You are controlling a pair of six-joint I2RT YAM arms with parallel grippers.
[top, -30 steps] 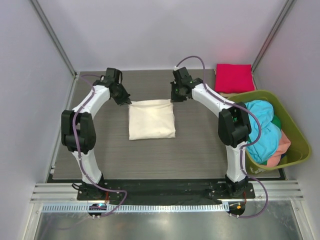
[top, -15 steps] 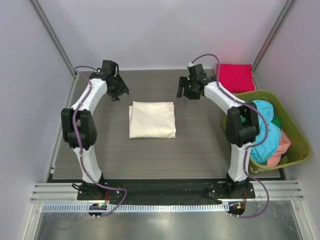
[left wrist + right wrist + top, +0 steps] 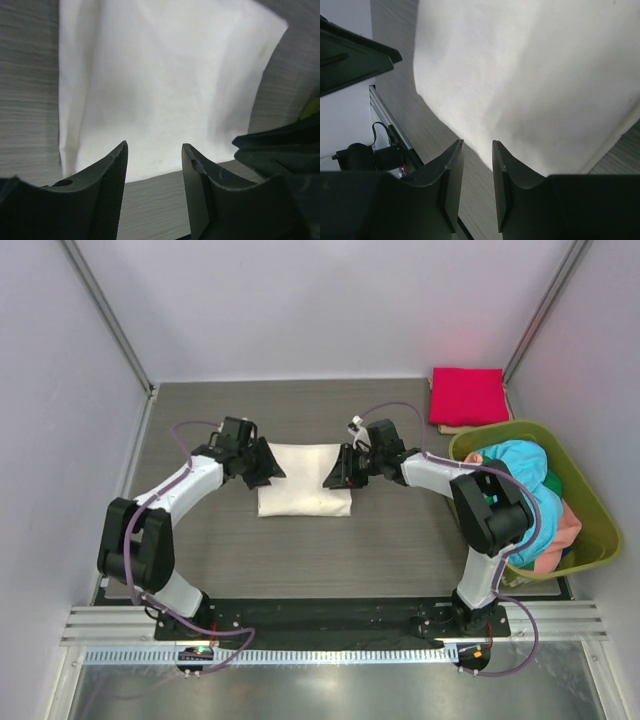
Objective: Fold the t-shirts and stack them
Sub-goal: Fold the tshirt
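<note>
Folded cream t-shirt [image 3: 305, 480] lies mid-worktop [image 3: 400, 550], squarely between the arms: left fingers [image 3: 107, 175] and right fingers [image 3: 451, 170], both part-open and empty, sit at its opposite side edges, equally near.

Olive-green plastic basket [image 3: 582, 480] at right edge of grey wood-grain desk [image 3: 300, 550], aluminium rail [image 3: 330, 623] along near edge, pale walls [image 3: 300, 310] around, slanted metal posts at back corners.
</note>
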